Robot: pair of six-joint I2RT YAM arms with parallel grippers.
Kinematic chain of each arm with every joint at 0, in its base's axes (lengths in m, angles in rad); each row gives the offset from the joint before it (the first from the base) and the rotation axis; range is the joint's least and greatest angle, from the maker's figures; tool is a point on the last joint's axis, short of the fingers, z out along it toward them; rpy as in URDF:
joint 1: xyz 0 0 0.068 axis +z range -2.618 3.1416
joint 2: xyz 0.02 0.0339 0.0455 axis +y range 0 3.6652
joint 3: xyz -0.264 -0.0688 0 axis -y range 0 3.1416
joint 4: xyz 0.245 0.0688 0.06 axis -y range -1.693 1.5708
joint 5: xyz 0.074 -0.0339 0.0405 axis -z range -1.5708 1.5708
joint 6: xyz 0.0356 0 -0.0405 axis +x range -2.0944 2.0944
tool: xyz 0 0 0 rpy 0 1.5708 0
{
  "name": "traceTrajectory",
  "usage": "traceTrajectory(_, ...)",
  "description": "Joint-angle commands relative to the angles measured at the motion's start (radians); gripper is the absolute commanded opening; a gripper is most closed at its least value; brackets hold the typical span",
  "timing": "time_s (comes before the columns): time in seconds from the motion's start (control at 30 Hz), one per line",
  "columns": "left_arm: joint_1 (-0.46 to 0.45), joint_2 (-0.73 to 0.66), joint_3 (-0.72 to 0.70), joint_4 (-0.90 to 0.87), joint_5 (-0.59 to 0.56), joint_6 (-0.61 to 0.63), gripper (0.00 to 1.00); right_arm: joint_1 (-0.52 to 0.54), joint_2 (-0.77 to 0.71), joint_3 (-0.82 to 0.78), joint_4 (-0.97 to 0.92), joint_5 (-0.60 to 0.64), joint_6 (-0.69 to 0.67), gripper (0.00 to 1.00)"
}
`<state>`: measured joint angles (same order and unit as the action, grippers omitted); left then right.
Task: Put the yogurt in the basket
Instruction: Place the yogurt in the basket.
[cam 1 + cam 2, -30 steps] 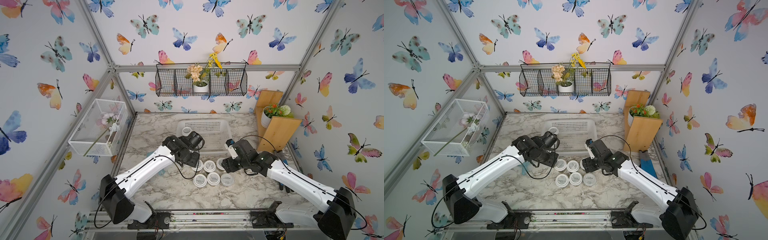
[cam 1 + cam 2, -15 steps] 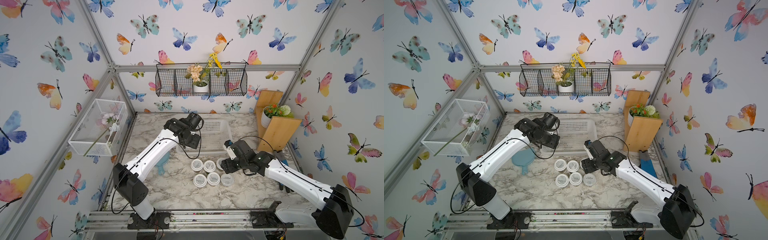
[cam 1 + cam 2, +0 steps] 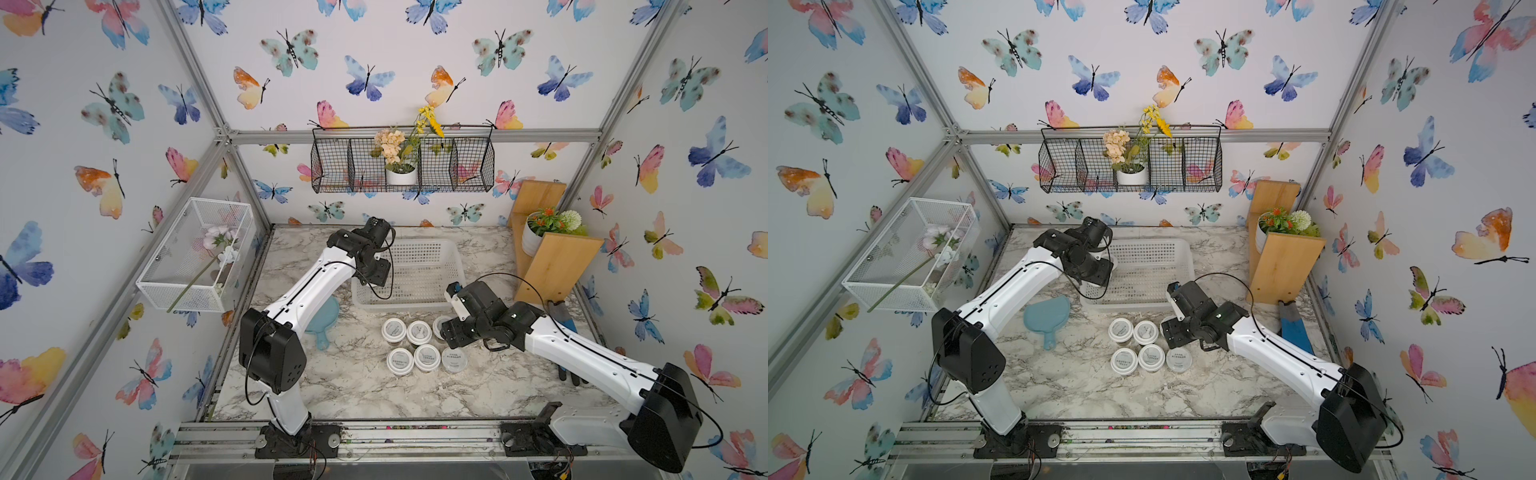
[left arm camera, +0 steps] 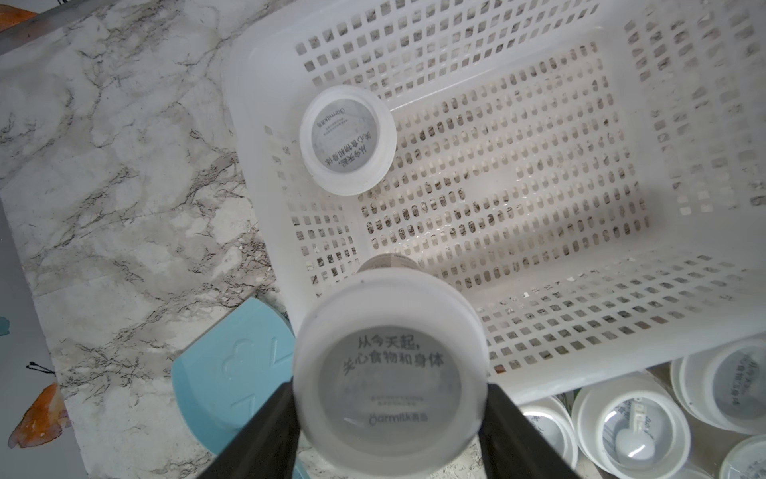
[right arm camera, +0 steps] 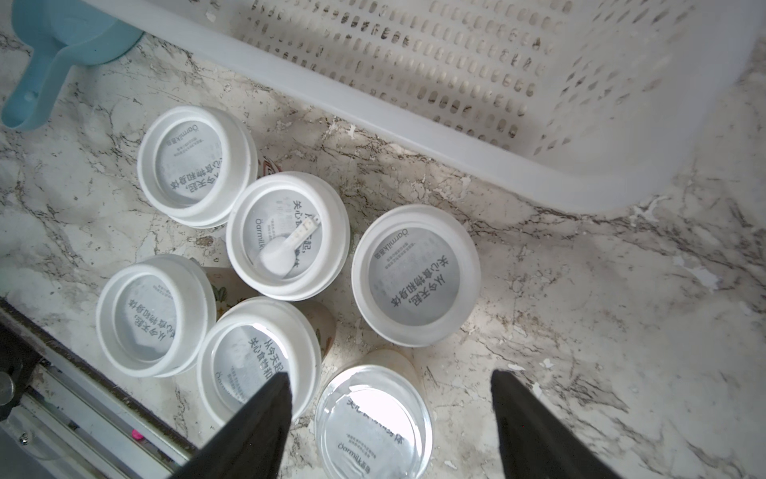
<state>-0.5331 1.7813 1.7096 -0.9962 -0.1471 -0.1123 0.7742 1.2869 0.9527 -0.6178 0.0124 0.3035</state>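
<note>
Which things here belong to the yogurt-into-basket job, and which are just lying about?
Job: white basket; yogurt cup already inside; held yogurt cup; six loose cups.
Lying about: blue scoop; black wire basket; white mesh box; wooden shelf.

Marble tabletop (image 3: 374, 390) carrying: white basket (image 3: 407, 306) sitting at 12 o'clock; six yogurt cups (image 3: 419, 331) clustering near centre, just beside it; blue scoop (image 3: 1048, 316) lying at 9 o'clock; wooden stand (image 3: 552, 266) standing at 2 o'clock.
</note>
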Motion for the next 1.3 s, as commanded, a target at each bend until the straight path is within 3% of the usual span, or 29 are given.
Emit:
traceTrajectory(0.0,0.014,0.034,-0.04,0.056,0.043,0.015,0.67,0.007,0.008,-0.007,-0.026,0.03,0.008,0.79)
traceTrajectory(0.43,0.06,0.104,-0.081,0.145,0.102,0.034,0.66,0.007,0.014,-0.005,-0.025,0.04,0.009,0.79)
traceTrajectory(1.27,0.08,0.158,-0.12,0.163,0.081,0.047,0.67,0.007,0.031,-0.004,-0.028,0.046,0.009,0.8)
